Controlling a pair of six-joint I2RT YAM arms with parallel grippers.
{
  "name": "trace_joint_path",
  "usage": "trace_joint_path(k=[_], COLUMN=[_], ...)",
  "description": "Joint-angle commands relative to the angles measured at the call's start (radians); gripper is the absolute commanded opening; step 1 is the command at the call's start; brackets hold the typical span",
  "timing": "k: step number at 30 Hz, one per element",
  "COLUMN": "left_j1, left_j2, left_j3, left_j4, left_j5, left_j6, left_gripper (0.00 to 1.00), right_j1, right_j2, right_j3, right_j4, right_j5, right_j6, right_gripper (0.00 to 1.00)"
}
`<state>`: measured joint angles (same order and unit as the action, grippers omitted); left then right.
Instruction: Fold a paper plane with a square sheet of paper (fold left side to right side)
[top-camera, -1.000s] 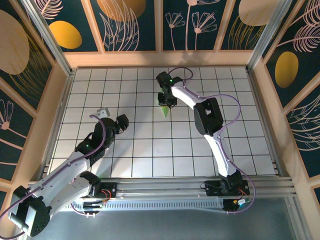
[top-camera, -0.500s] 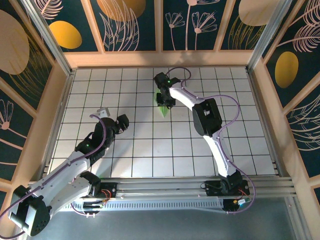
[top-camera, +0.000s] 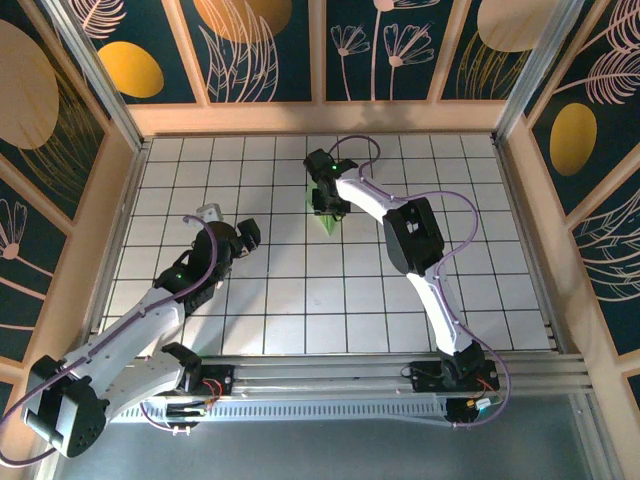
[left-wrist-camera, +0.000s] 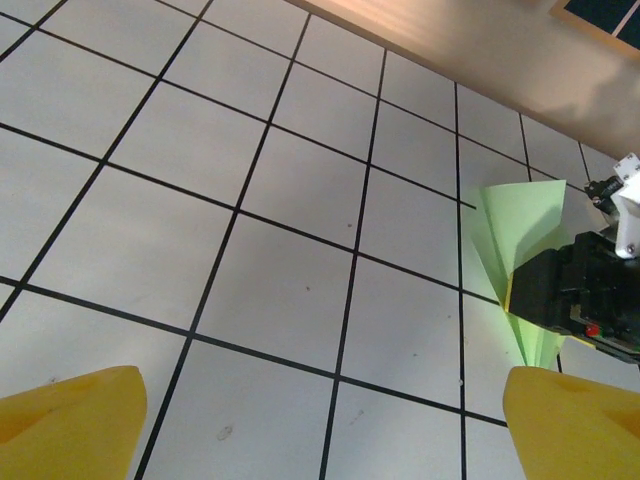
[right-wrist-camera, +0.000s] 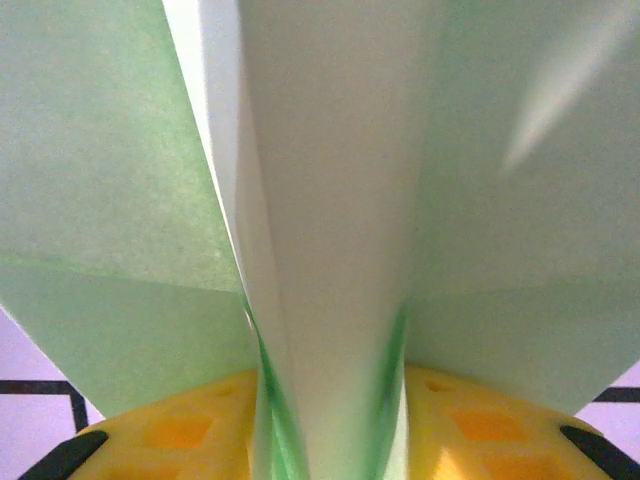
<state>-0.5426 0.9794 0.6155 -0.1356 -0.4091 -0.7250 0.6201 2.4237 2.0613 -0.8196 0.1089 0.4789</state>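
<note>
Left fingers spread wide, empty, above table. Beyond them, paper plane: centre fold between right fingers, wings flaring either side. Slack, not clamped. Best: part evenly, lift straight off, no dragging.

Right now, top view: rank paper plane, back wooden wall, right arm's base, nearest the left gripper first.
From the left gripper:
1. paper plane, just to its right.
2. back wooden wall, straight beyond.
3. right arm's base, near edge, far right.
</note>
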Motion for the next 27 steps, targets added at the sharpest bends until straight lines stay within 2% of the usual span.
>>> trace_joint_path(k=[1,27], left_j1=[0.006,0.006], left_j2=[0.008,0.048], left_j3=[0.029,0.056], left_j4=[-0.015,-0.016], left_j5=[-0.014,0.01], left_j6=[0.014,0.019], left_gripper=[0.92,0.93], right_j1=[0.01,0.027], right_j2=[-0.041,-0.067], right_j3=[-0.022,0.015], right_j4=[-0.042,-0.077], right_j5=[0.034,0.062], right_j6=[0.024,0.02], right_gripper=[0.39,0.43])
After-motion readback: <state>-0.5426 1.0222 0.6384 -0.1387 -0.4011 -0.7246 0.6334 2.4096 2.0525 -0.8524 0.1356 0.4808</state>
